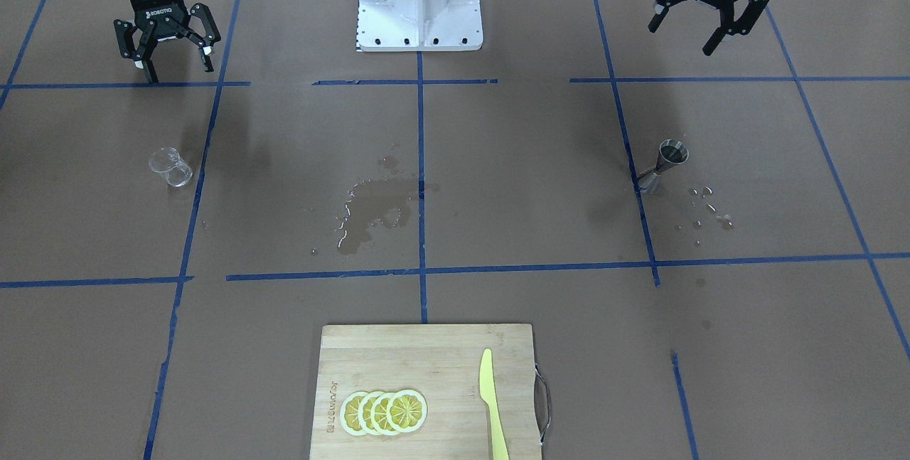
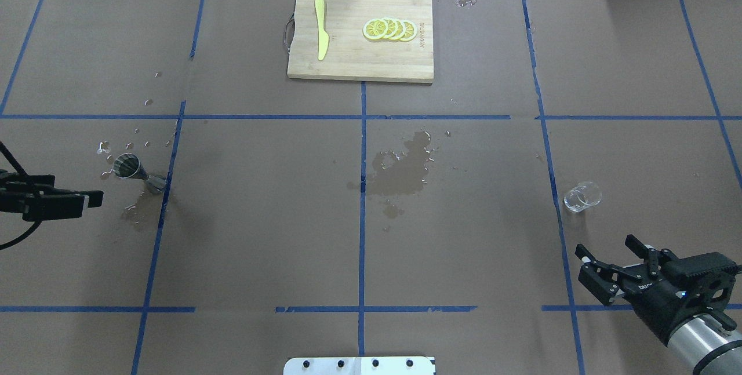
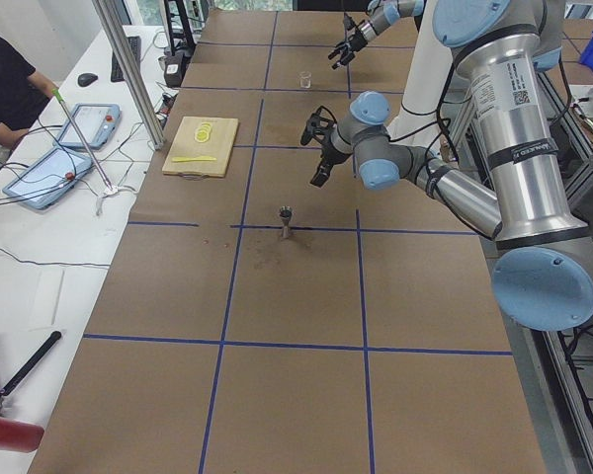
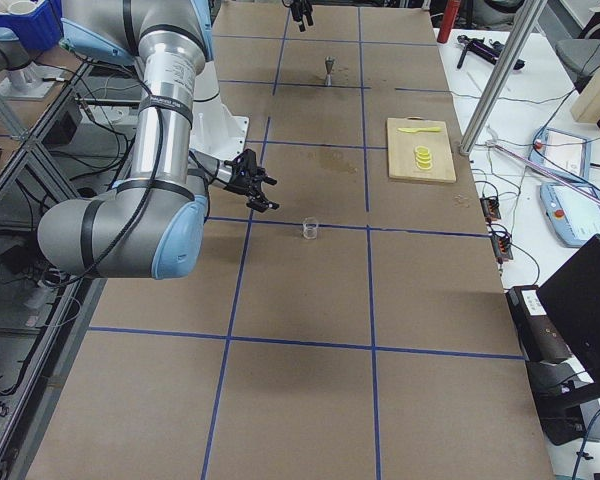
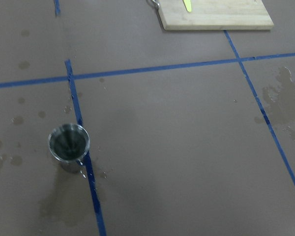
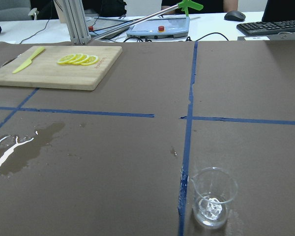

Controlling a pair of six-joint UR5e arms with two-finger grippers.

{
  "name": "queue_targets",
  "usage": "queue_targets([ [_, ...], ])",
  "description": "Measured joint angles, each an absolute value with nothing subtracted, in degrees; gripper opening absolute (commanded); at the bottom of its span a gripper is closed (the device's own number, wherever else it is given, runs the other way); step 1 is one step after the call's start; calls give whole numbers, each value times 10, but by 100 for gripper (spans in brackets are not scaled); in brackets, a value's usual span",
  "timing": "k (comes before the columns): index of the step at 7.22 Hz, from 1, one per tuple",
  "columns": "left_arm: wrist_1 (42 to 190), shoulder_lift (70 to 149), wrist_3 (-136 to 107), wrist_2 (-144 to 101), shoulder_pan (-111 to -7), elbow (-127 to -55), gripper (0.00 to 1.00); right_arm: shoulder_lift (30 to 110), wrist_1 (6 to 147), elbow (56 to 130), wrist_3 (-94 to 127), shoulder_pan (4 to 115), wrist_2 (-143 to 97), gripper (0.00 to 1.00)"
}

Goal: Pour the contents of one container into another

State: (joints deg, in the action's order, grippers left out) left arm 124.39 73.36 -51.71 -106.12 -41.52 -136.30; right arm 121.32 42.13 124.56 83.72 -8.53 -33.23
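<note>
Toward the desk's left edge, the steel jigger [image 2: 128, 167] stands upright on a blue tape line amid droplets, just beside and ahead of the left claw [image 1: 700, 15], which hangs above it spread wide and holding nothing. A wet patch [image 2: 403, 166] darkens the desk's middle. Near the right edge sits the small clear beaker [image 2: 582, 196], upright, with the right claw [image 2: 603, 273] hovering close behind it, wide and empty. Each arm is nearest its own vessel; judging by this, the jigger must travel rightward across to the beaker.
</note>
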Motion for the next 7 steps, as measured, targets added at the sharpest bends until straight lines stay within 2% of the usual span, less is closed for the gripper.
queue_targets([
  [3, 1100, 827, -437, -1091, -479, -1371, 100, 1245, 437, 1269, 764, -9, -461, 100],
  [5, 949, 927, -353, -1115, -542, -1379, 100, 1245, 437, 1283, 689, 119, -626, 100],
  [7, 844, 993, -244, -1163, -623, -1355, 100, 1236, 437, 1284, 561, 301, -853, 100],
])
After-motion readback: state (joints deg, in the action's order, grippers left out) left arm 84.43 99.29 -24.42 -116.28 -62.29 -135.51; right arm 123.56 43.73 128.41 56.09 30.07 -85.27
